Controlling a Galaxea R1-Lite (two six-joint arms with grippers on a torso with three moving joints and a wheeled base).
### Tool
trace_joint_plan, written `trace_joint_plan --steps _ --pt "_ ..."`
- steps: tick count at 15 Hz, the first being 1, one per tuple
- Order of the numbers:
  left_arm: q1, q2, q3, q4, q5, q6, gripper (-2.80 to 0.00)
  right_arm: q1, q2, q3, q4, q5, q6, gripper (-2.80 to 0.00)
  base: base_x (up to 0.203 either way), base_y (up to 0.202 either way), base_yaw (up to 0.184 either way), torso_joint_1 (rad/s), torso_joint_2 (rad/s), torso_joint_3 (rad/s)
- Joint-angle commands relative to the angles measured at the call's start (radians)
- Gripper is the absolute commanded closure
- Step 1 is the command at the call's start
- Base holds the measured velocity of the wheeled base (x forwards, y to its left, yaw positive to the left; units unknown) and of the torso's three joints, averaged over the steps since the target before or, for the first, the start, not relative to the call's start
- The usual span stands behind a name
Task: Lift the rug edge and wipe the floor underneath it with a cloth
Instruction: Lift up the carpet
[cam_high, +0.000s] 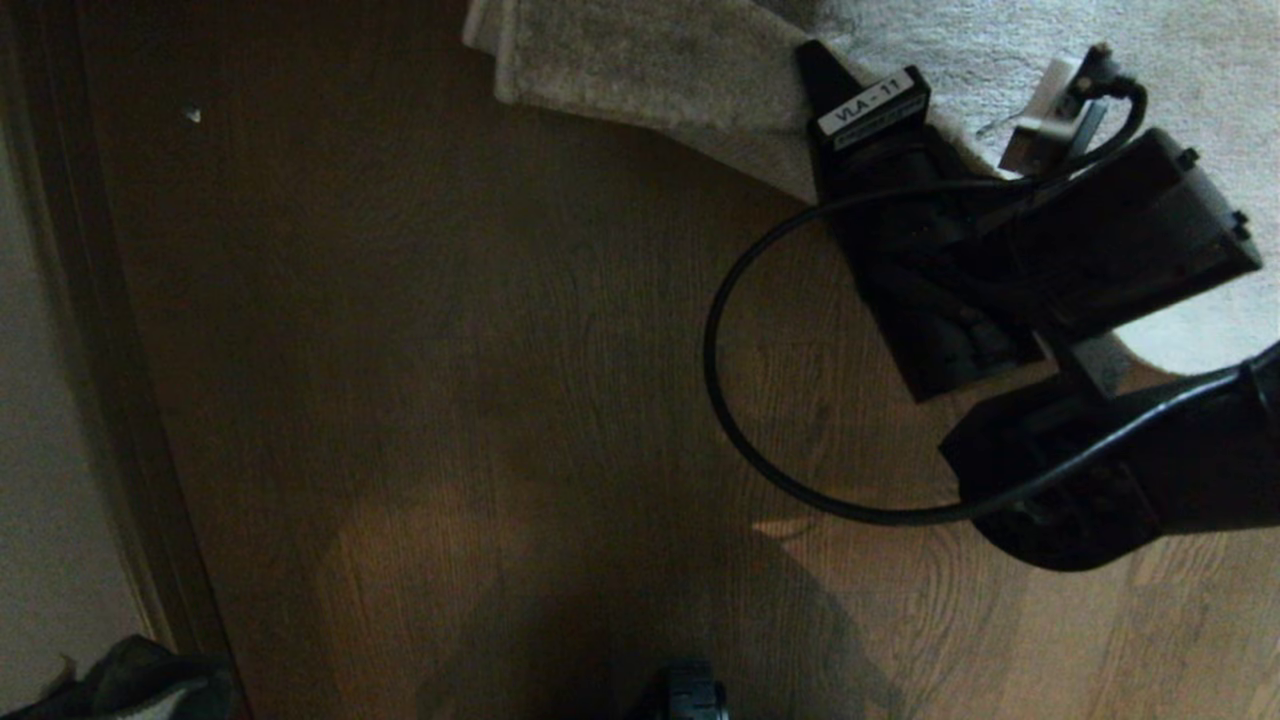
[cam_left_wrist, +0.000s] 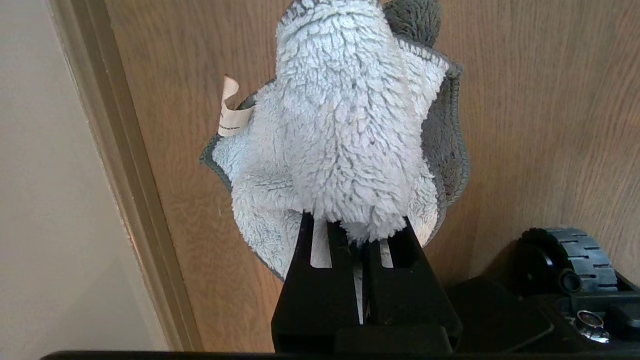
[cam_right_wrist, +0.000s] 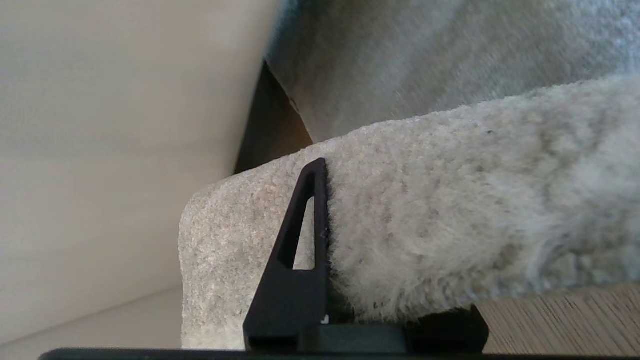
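Step in hand: lifting the rug (cam_high: 640, 70) edge; right gripper (cam_right_wrist: 332, 280) fingers clenched on its plush grey pile, edge raised off the wood-grain floor (cam_high: 450, 400); left gripper (cam_left_wrist: 357, 235) parked by the baseboard, fingers shut on the fluffy pale cloth (cam_left_wrist: 345, 125); next, I'd judge: hold rug up, bring cloth under & wipe.

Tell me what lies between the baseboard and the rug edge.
Bare floor only, in the head view, from the baseboard to the rug.
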Motion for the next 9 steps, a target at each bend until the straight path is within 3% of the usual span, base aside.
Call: trace_joint_plan --steps 1,9 --pt "0.0 0.0 0.0 0.0 0.0 0.0 0.0 -0.001 -0.02 -0.002 -0.048 0.0 0.004 0.0 0.0 0.0 0.0 0.0 0.0 0.0" --pt "0.0 0.0 0.0 0.0 0.0 0.004 0.0 -0.056 -0.064 -0.003 -0.048 -0.002 0.004 0.0 0.0 0.0 0.0 0.0 0.0 0.0"
